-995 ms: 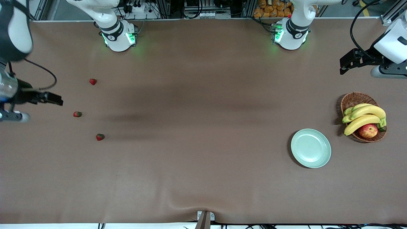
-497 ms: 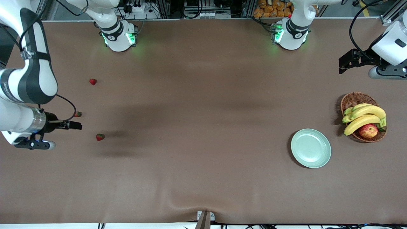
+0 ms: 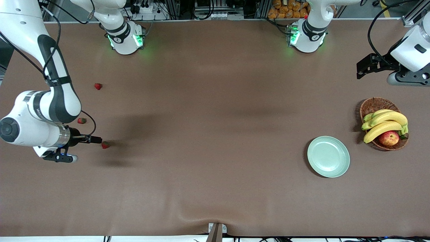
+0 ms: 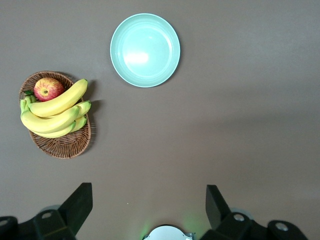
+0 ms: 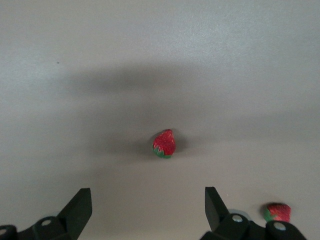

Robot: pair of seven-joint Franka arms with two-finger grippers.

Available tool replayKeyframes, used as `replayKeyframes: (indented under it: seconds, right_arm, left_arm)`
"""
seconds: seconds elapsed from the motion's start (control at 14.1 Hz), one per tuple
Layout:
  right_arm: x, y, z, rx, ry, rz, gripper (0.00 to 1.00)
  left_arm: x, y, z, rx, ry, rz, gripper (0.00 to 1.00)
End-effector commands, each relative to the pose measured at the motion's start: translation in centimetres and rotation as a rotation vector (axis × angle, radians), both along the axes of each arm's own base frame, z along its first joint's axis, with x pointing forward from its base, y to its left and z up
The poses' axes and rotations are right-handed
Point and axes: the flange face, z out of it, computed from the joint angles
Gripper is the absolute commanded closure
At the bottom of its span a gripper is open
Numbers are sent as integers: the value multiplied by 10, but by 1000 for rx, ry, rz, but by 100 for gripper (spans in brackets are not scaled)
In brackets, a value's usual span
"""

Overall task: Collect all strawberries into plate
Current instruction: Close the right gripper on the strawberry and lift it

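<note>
Where the front view looks down on a brown table [image 3: 215,188], three strawberries lie toward the right arm's end, well apart. One strawberry [image 3: 97,86] sits at ten o'clock of the view. A second strawberry [image 3: 81,120] lies nearer the camera, by the right arm's forearm. The third strawberry [image 3: 105,145] lies nearest the camera of the three, and the right gripper [image 3: 97,139] hangs just beside it. At four o'clock of the view rests the mint-green plate [image 3: 328,156], with nothing on it. A wicker basket [image 3: 374,105] of bananas [image 3: 384,122] and an apple [image 3: 389,138] stands just beside the plate, toward the left arm's end. The left gripper [image 3: 362,69] waits over that end of the table.

From the left wrist view, two dark fingers [image 4: 79,202] stand wide apart, holding nothing; plate [image 4: 145,50] and basket [image 4: 62,145] lie far below.

From the right wrist view, fingers [image 5: 80,206] also stand wide, with one strawberry [image 5: 164,144] on the table between them, untouched. Another strawberry [image 5: 278,211] peeks out at five o'clock.
</note>
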Motion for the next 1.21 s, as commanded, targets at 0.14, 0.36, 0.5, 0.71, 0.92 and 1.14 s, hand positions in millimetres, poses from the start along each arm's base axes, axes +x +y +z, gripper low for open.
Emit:
replayKeyframes:
  seconds: [0.14, 0.36, 0.5, 0.71, 0.92, 1.14]
  right_arm:
    - [-4, -6, -39, 2, -26, -20, 0]
    - [-5, -10, -72, -3, -20, -23, 2]
    - [-6, -4, -83, -1, -8, -15, 16]
    - [-8, 2, -94, -1, -3, -9, 43]
    - [-8, 6, -97, -1, -3, -3, 60]
    - [-8, 1, -99, -4, -3, -4, 78]
  left_arm:
    - [-2, -1, -2, -14, 16, -1, 0]
    - [-2, -1, -3, -14, 19, -2, 0]
    - [-2, -1, -3, -13, 19, -1, 0]
    - [-1, -1, -4, -13, 21, -1, 0]
    - [-1, -1, -4, -13, 21, -1, 0]
    - [-1, -3, -4, -15, 21, -2, 0]
